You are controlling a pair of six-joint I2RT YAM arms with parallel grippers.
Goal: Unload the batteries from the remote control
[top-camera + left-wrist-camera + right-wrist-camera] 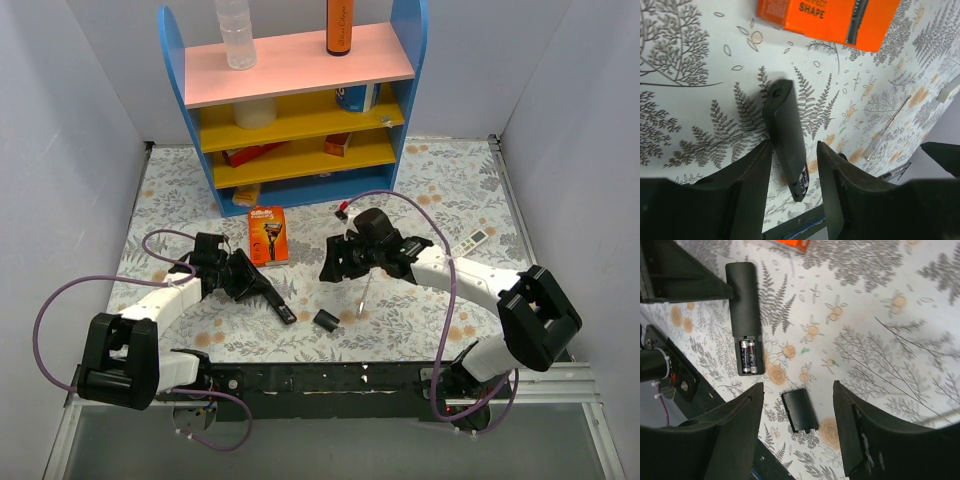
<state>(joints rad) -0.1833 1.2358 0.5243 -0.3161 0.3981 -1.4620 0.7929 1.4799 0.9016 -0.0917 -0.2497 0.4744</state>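
White links [160,297], bulky black joints [118,358], looping purple cables [40,320]; left tool [795,144] and right tool [797,386] matte black.

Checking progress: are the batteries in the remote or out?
In. Both batteries sit in the open compartment of the remote; its cover lies detached nearby.

Black remote [742,300], back open, two batteries [750,356] inside

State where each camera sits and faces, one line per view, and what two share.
Top external: above and behind the bases, facing down on the table; left arm, right arm show.
Left wrist: on the left arm, facing down at the remote control; left pincer straddles it.
Right wrist: on the right arm, facing down at the cover and batteries; right pincer shows.
Shared: both wrist views show the remote control.
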